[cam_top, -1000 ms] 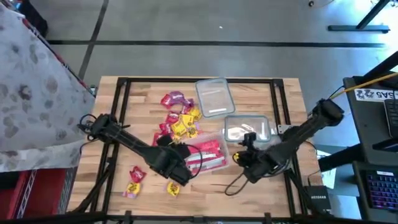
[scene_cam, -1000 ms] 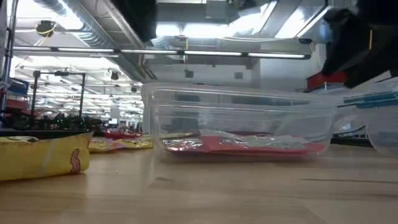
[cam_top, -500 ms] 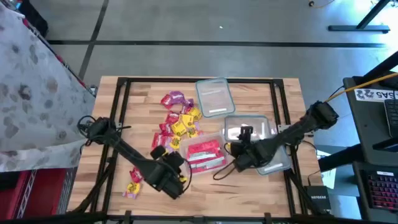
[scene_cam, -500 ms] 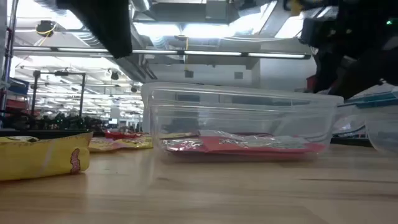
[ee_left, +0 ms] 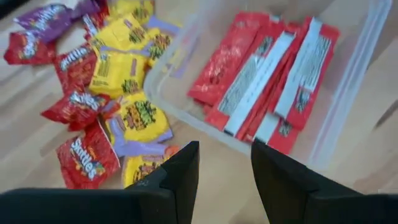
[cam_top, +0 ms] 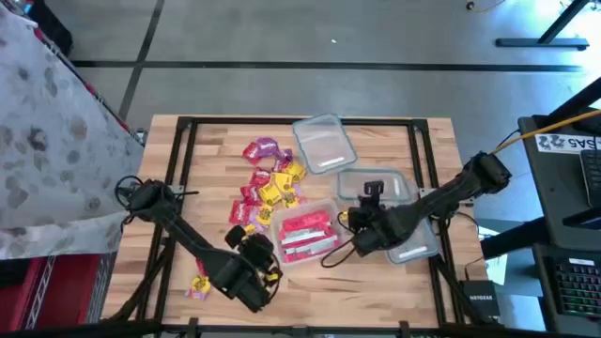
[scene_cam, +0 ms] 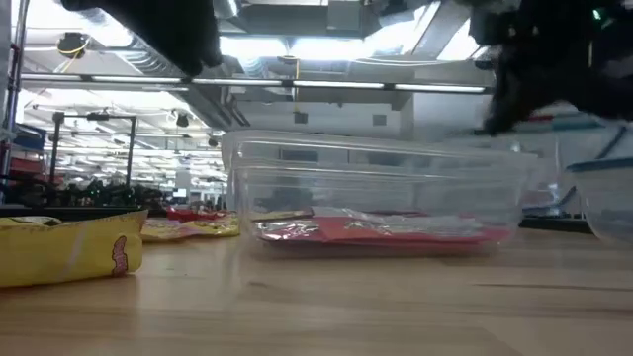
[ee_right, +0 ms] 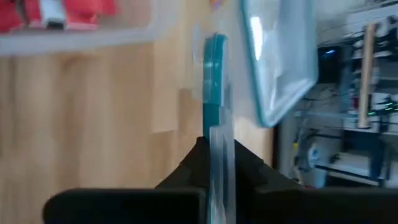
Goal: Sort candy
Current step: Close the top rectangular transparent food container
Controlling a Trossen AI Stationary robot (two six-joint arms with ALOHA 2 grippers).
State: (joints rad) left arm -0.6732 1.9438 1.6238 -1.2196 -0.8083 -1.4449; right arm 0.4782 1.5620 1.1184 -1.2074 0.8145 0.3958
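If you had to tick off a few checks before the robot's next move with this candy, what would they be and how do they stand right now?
1. Left gripper open and empty: ok.
2. Loose candy within view beside the tub: ok, a red, yellow and purple pile.
3. Tub uncovered, only red packets inside: ok.
4. Right gripper shut on the teal-edged lid: ok.
5. Stray candy near the table's front edge reachable: cannot tell.

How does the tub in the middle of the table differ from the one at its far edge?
The middle tub holds a layer of red candy; the far tub looks empty. The middle tub sits between both grippers, left gripper and right gripper; the far tub stands apart from them. Both are clear and rectangular.
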